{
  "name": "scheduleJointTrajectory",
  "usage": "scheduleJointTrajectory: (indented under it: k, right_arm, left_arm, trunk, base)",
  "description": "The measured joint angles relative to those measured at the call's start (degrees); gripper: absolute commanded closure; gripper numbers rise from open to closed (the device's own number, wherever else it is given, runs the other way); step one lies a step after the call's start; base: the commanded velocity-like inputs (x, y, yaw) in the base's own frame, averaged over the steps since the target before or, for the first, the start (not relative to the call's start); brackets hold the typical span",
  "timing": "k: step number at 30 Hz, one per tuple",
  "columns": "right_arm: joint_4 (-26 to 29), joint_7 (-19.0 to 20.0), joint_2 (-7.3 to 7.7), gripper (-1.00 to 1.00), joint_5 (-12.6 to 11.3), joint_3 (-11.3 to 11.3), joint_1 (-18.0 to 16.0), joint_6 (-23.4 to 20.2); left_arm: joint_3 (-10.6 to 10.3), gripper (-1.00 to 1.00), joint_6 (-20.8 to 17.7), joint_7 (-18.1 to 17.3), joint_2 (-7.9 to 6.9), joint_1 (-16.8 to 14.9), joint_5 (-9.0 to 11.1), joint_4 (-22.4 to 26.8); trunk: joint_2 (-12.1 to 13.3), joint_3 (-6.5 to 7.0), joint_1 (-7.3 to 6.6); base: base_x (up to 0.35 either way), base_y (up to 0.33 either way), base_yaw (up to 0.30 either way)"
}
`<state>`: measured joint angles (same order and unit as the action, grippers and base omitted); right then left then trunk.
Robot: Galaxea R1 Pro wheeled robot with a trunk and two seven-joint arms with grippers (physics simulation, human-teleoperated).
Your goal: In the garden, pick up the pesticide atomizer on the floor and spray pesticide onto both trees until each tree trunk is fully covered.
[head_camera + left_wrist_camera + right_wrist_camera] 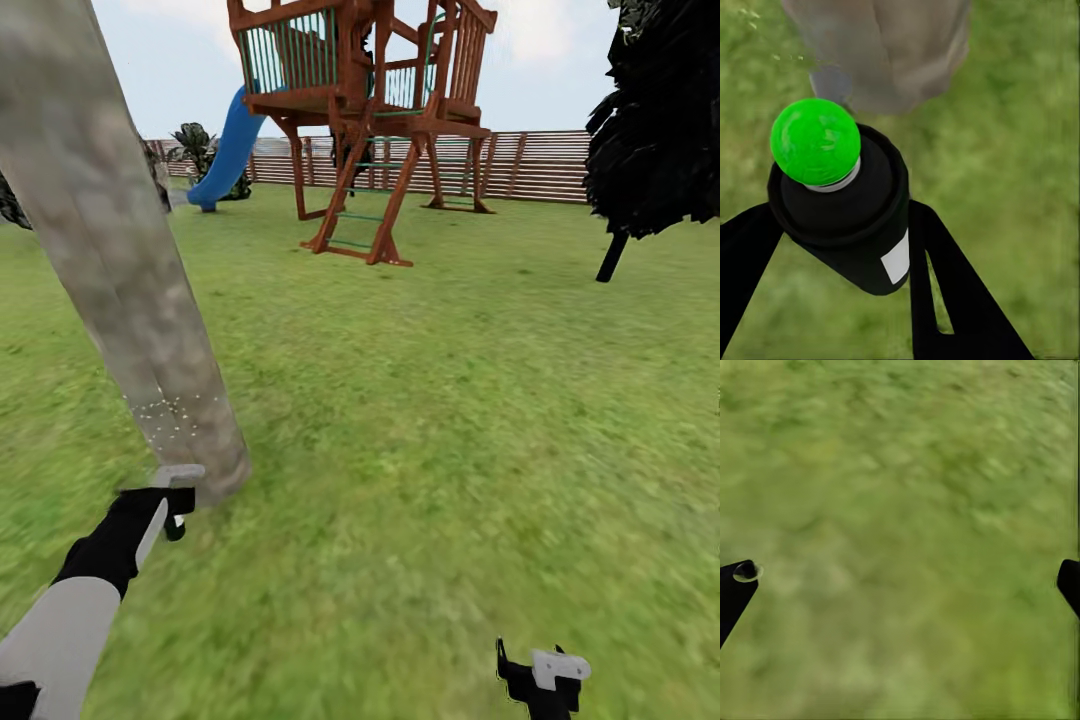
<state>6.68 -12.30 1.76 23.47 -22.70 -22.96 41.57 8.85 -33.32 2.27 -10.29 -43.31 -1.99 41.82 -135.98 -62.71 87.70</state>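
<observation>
Here the left gripper is clamped on the sprayer, its two black fingers pressed against either side of the black body. In the left wrist view the sprayer's tip reads bright green rather than red, and a small white label sits on its side. The nozzle points at the base of the tree trunk, which stands close ahead. From the head view the left gripper is low and just beside the foot of the same trunk, a thick, pale, mottled, leaning column at the left. A patch of tiny whitish specks, the pesticide, shows on the lower trunk just above the gripper. The right gripper sits at the lower edge of the head view, apart from everything; in the right wrist view its finger tips stand wide apart over bare grass, holding nothing. Farther out on the lawn: a wooden play tower with a blue slide, a dark-leaved tree at the right, and a slat fence behind.
</observation>
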Motion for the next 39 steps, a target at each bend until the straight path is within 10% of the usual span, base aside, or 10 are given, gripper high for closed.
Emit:
scheduleJointTrajectory:
  k: [2,7,12,19,39]
  right_arm:
    - [0.00,0.00,0.00,-1.00,0.00,0.01,0.01,0.00]
    - [0.00,0.00,0.00,-1.00,0.00,0.01,0.01,0.00]
    - [-0.02,0.00,0.00,-1.00,0.00,-0.01,0.02,0.00]
    - [-0.05,0.00,0.04,-1.00,0.00,0.02,0.01,0.00]
    - [-0.07,0.00,-0.03,-1.00,0.00,0.03,0.02,0.00]
  left_arm:
    - [0.27,1.00,0.23,0.02,0.86,-0.02,-0.58,-0.14]
    - [0.50,1.00,0.43,0.02,-2.72,1.07,-0.29,-0.81]
    - [0.55,1.00,3.01,1.18,-2.31,1.19,-0.43,-1.27]
    - [0.73,1.00,14.39,4.62,-2.20,1.23,0.20,-15.40]
    - [0.73,1.00,15.57,8.11,0.61,2.54,0.46,-16.60]
  trunk:
    - [0.00,0.00,0.00]
    - [0.00,0.00,0.00]
    - [0.00,0.00,0.00]
    - [0.00,0.00,0.00]
    - [0.00,0.00,0.00]
  base:
    - [0.056,-0.068,0.163]
    - [0.005,-0.006,0.195]
    - [0.000,0.000,0.009]
    - [0.209,0.000,0.000]
    - [0.169,-0.099,0.118]
